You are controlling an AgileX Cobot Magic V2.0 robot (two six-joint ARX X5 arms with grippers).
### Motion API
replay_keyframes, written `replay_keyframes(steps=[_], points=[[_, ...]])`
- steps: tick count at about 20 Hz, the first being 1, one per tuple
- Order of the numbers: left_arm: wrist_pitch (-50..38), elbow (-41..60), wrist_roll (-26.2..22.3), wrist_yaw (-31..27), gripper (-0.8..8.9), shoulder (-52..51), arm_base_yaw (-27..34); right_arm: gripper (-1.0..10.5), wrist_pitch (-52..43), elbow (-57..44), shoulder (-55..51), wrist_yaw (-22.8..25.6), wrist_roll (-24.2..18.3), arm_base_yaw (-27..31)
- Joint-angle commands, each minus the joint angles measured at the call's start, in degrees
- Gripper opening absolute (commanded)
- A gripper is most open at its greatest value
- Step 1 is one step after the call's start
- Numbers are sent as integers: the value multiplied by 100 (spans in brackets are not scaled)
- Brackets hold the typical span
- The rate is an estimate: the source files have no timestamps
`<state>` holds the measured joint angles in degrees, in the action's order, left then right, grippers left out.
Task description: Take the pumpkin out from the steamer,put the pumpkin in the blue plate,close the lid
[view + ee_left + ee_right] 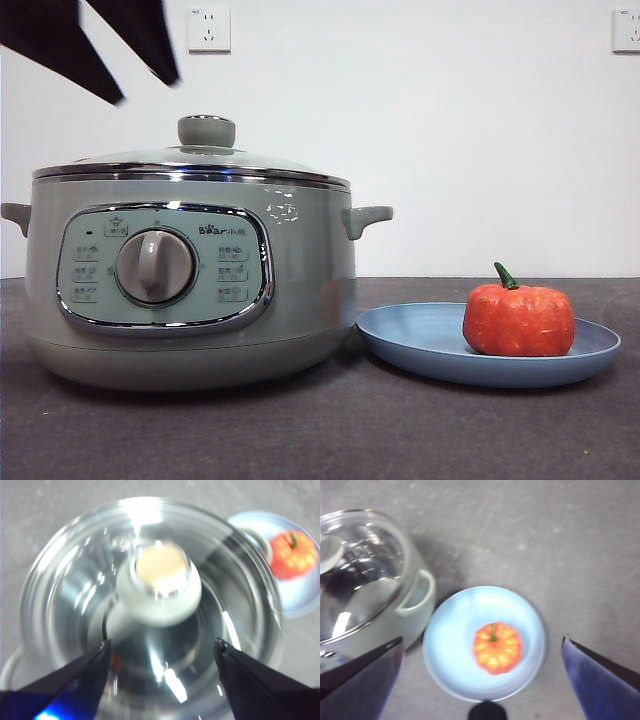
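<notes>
Lid (192, 158) seated on steamer (190, 290), left gripper (161, 650) part open, empty, directly above knob (160, 582). Pumpkin (518, 320) on blue plate (420, 345), lower right of front view; right gripper (482, 647) wide above it.

The steamer (190, 300) looks like glossy sage plastic with polished chrome trim. Its lid (190, 160) is clear glass, chrome-rimmed. The blue plate (420, 340) is smooth and matt. The pumpkin (518, 320) looks slightly mottled. The tabletop (400, 430) is matt, faintly grainy grey.
</notes>
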<state>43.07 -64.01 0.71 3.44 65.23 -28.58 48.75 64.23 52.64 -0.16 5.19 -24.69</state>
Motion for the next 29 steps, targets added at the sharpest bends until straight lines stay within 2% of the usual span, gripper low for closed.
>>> replay_keyframes(steps=[1,2,5,6,8,10,13,16,20,29], points=[[343,-20,26,127,341,-385,-2,461,-90,-59,-7,-452,31,-13],[452,-20,11,284,322,-573,-2,350,-140,-59,-7,-549,26,-15],[505,-20,-280,557,-22,-1095,-2,14,-275,-61,-11,-575,-101,-94],[492,-20,-407,555,-8,-1246,-2,-17,-365,-76,-42,-568,-125,-166],[457,2,-555,505,-8,-1517,-2,-17,-789,-216,-256,-459,-120,-328],[321,162,-570,168,-8,-1832,-2,-17,-1467,-623,-658,-142,-116,-544],[-446,859,-564,-42,-8,-2553,-2,-17,-2415,-1467,-1285,317,-70,-850],[-1115,1700,-514,-44,-8,-3379,-2,-17,-3346,-2430,-1880,503,103,-1054],[-898,1908,-382,-37,-5,-3580,-2,-17,-3228,-2664,-1871,529,527,-1049],[-232,1906,-345,-31,-4,-3539,2,-17,-2586,-2662,-1803,511,540,-1034]])
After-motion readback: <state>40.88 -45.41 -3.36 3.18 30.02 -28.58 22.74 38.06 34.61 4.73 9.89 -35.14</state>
